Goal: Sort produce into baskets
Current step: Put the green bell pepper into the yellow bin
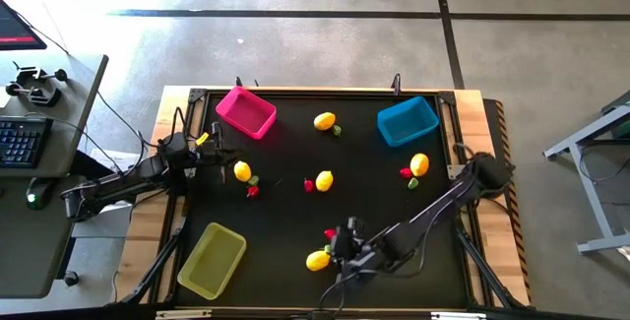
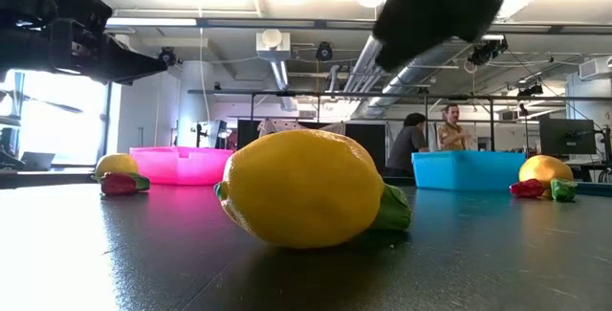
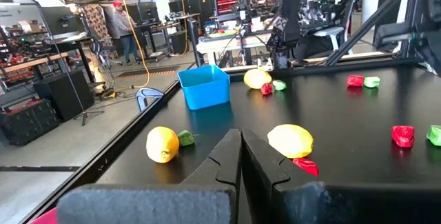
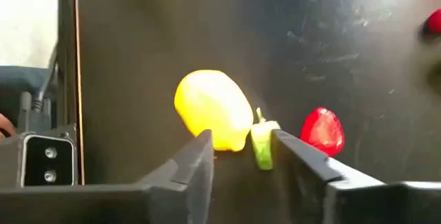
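Five yellow lemons lie on the black table, each with small red or green pieces beside it. The nearest lemon (image 1: 318, 259) (image 4: 210, 110) has a green piece (image 4: 263, 143) and a red piece (image 4: 322, 131) next to it. My right gripper (image 1: 342, 246) (image 4: 241, 148) is open and hangs above this lemon and green piece; in the low view (image 2: 435, 10) it is well clear of them. My left gripper (image 1: 212, 143) (image 3: 241, 155) is shut and empty, between the pink basket (image 1: 245, 112) and a lemon (image 1: 242, 171). The blue basket (image 1: 407, 120) stands at the far right, the yellow-green basket (image 1: 211, 259) at the near left.
Other lemons lie at the far middle (image 1: 324, 121), the centre (image 1: 324, 180) and the right (image 1: 419, 164). The table has a raised frame with wooden edges (image 1: 148, 222). People stand in the room beyond the table (image 2: 449, 124).
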Controlling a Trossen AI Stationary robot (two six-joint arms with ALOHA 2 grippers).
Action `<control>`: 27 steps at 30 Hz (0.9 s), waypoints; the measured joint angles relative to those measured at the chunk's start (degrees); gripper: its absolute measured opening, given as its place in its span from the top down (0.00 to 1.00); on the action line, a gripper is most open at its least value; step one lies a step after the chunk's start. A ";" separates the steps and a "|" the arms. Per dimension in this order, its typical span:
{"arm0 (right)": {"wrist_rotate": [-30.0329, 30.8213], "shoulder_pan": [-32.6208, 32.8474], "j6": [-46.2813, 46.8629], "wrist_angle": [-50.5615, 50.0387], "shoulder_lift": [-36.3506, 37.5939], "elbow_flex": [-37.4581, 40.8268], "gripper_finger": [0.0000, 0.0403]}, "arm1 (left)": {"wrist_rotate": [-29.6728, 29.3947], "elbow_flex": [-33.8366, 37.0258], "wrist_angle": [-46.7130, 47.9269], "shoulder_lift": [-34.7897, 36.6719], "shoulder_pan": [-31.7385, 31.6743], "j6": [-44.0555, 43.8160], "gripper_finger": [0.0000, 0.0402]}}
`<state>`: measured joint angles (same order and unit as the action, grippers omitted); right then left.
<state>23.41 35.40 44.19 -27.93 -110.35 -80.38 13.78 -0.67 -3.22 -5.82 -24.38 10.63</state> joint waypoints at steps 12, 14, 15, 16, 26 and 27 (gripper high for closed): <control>-1.28 -0.85 4.13 -3.08 -5.22 -0.50 0.55 | 0.00 -0.02 0.00 0.02 0.00 0.02 1.00; 0.33 -1.07 4.89 -3.43 -5.22 -0.50 0.55 | 0.00 -0.02 0.00 0.02 0.00 0.02 1.00; 1.00 -1.24 5.14 -3.60 -5.22 -0.50 0.55 | 0.00 -0.02 0.00 0.02 0.00 0.02 1.00; 1.04 -1.31 5.31 -3.63 -5.22 -0.50 0.55 | 0.00 0.00 0.00 0.01 0.00 0.02 1.00; 0.27 -1.38 5.33 -4.20 -5.22 -0.50 0.58 | 0.00 -0.01 0.00 0.01 0.00 0.01 1.00; 0.25 -1.38 5.31 -4.25 -5.22 -0.50 0.59 | 0.00 -0.02 0.00 0.01 0.00 0.00 1.00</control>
<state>23.66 34.02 49.50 -32.18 -115.57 -80.88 13.78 -0.69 -3.22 -5.82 -24.38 10.63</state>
